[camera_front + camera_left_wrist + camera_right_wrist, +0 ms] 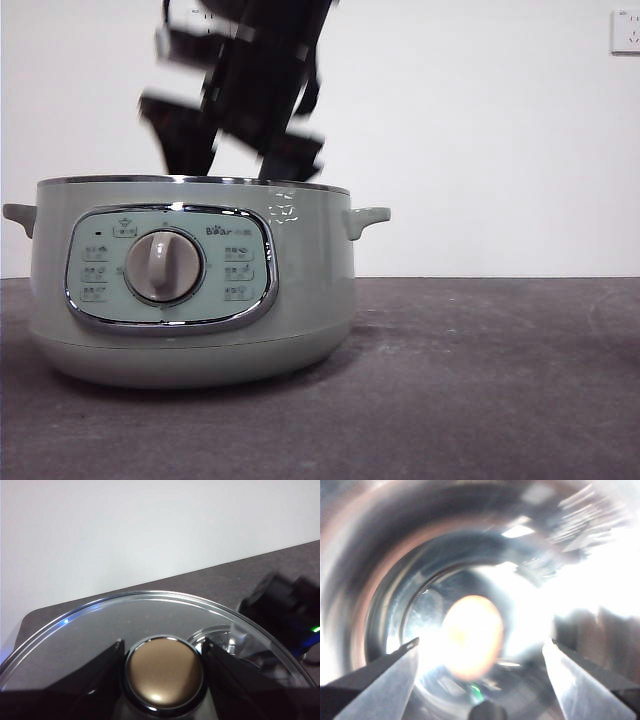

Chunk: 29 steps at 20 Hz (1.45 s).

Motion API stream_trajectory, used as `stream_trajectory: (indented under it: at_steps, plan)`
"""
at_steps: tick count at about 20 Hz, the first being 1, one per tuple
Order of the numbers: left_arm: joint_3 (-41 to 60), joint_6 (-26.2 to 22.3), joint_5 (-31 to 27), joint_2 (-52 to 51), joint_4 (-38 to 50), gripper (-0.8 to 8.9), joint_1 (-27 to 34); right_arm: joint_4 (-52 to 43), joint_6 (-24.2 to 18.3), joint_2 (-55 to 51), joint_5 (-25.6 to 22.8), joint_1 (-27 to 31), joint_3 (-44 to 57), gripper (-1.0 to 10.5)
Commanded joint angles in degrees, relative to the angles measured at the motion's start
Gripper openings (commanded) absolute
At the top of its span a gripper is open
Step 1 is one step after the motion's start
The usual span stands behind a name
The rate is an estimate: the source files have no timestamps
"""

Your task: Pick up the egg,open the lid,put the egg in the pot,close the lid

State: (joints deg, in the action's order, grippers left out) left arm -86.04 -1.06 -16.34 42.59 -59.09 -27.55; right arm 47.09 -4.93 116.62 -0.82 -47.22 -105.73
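Observation:
The pale green pot [300,300] stands at the left of the table with no lid on it. My right gripper [481,642] hangs open over the pot's shiny inside [375,580], and the brown-orange egg [472,635] lies on the bottom between and below its jaws, touching neither. In the front view this arm [245,90] comes down, blurred, to the pot's rim. My left gripper [162,650] is shut on the round knob [164,672] of the glass lid [100,625], held away from the pot and out of the front view.
Dark tabletop [500,380] stretches to the right of the pot, with a white wall behind and a socket [625,30] at the top right. Seen from the left wrist, the right arm [287,610] shows dark beyond the lid's rim.

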Motion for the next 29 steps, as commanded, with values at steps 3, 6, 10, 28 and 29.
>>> stream_trajectory:
  at_steps: [3, 6, 10, 28, 29]
  plan:
    - [-0.83, -0.50, 0.28, 2.25, 5.46, -0.07, -0.15, 5.49, 1.03, -12.50, -5.68, 2.05, -0.26, 4.1]
    - [-0.81, -0.50, 0.48, 6.38, 8.26, -0.07, -0.15, 7.15, 2.51, -22.27, -5.60, 4.11, -0.26, 4.1]
    - [-0.57, -0.42, 4.83, 11.91, 13.20, -0.07, -0.26, 10.19, 2.73, -30.53, -5.66, 4.52, -0.26, 4.1]
    - [30.45, 7.17, 7.74, 19.10, 51.65, -0.08, -2.12, 20.94, 6.23, -39.47, -13.07, 4.85, -0.26, 4.1]
    - [30.64, 7.21, 7.80, 20.04, 52.13, -0.08, -2.12, 20.96, 6.58, -39.50, -13.07, 4.85, -0.26, 4.1]
